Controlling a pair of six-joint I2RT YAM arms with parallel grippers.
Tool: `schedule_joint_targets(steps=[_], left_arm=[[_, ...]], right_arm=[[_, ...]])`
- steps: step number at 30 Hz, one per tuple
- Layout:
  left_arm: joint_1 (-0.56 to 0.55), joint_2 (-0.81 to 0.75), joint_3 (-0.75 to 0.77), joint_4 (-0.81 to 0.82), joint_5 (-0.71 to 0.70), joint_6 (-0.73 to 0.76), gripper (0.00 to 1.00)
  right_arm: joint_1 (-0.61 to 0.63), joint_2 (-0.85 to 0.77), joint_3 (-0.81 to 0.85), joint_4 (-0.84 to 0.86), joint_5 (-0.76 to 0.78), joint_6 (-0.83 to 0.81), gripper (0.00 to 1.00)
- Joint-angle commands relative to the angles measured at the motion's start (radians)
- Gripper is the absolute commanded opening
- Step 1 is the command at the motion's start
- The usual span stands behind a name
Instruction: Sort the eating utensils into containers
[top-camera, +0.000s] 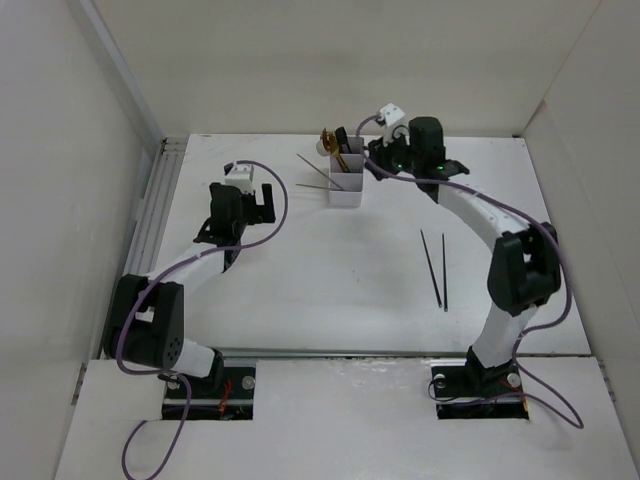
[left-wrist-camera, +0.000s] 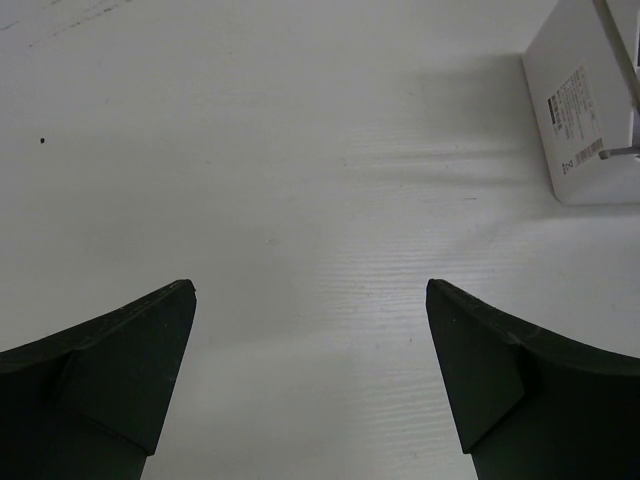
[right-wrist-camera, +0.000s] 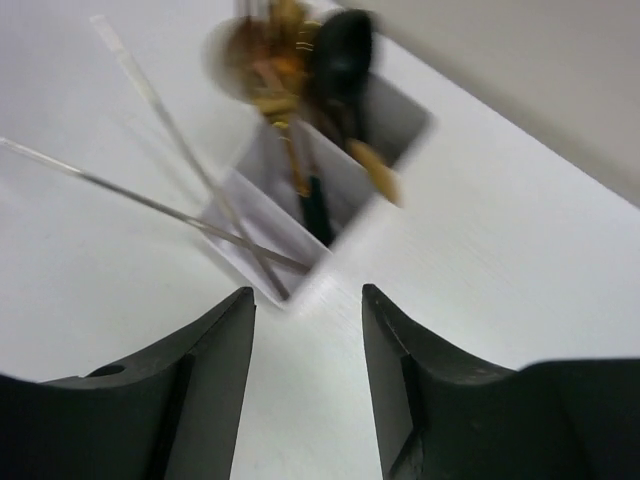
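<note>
The white organiser (top-camera: 346, 184) stands at the back middle of the table. Gold and black utensils (top-camera: 334, 142) stand in its far compartments, and two chopsticks (top-camera: 316, 171) stick out of its near compartment to the left. Two more dark chopsticks (top-camera: 437, 268) lie on the table at the right. My right gripper (top-camera: 376, 160) is open and empty just right of the organiser (right-wrist-camera: 330, 170), with the spoons and forks (right-wrist-camera: 290, 70) blurred ahead. My left gripper (top-camera: 258, 203) is open and empty over bare table, left of the organiser (left-wrist-camera: 590, 110).
White walls enclose the table on the left, back and right. A metal rail (top-camera: 150, 205) runs along the left edge. The arm bases (top-camera: 200, 380) sit at the near edge.
</note>
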Motion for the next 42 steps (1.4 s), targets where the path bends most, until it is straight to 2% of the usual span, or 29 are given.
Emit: schedule_joint_targets(steps=[1, 2, 3, 4, 5, 11, 19, 28, 30, 31, 32, 34, 35, 36, 42], left_arm=[[0.006, -0.085, -0.047, 0.07, 0.026, -0.004, 1.0], [0.006, -0.094, -0.058, 0.082, 0.035, -0.004, 1.0], [0.006, -0.094, -0.069, 0.082, 0.035, -0.013, 1.0], [0.006, -0.109, -0.089, 0.092, 0.047, -0.013, 1.0], [0.006, -0.126, -0.098, 0.101, 0.047, -0.024, 1.0], [0.006, -0.207, -0.161, 0.119, 0.079, -0.043, 1.0], [0.006, -0.297, -0.226, 0.129, 0.09, -0.052, 1.0], [0.006, -0.336, -0.264, 0.129, 0.081, -0.061, 1.0], [0.006, -0.337, -0.264, 0.129, 0.081, -0.061, 1.0], [0.006, -0.337, -0.264, 0.129, 0.081, -0.061, 1.0], [0.006, -0.346, -0.273, 0.129, 0.081, -0.061, 1.0], [0.006, -0.346, -0.273, 0.138, 0.081, -0.061, 1.0], [0.006, -0.346, -0.273, 0.138, 0.081, -0.061, 1.0], [0.006, -0.346, -0.273, 0.138, 0.081, -0.061, 1.0], [0.006, -0.346, -0.273, 0.138, 0.072, -0.061, 1.0]], right_arm=[[-0.051, -0.08, 0.004, -0.267, 0.314, 0.146, 0.52], [-0.051, -0.08, 0.004, -0.413, 0.371, 0.157, 0.49], [-0.051, -0.08, -0.014, -0.474, 0.47, 0.172, 0.47], [-0.051, -0.067, -0.032, -0.522, 0.506, 0.189, 0.42], [-0.051, -0.066, -0.055, -0.58, 0.528, 0.227, 0.42], [-0.071, -0.152, -0.298, -0.516, 0.537, 0.362, 0.43], [-0.08, -0.128, -0.364, -0.541, 0.575, 0.384, 0.43], [-0.091, -0.096, -0.424, -0.519, 0.482, 0.384, 0.43], [-0.091, -0.085, -0.424, -0.519, 0.473, 0.375, 0.41], [-0.1, -0.076, -0.424, -0.531, 0.473, 0.375, 0.39], [-0.1, -0.062, -0.409, -0.531, 0.464, 0.375, 0.3], [-0.1, -0.048, -0.395, -0.556, 0.464, 0.356, 0.2], [-0.1, -0.048, -0.382, -0.556, 0.464, 0.356, 0.08], [-0.1, -0.039, -0.382, -0.556, 0.464, 0.345, 0.02], [-0.1, -0.079, -0.373, -0.525, 0.399, 0.31, 0.0]])
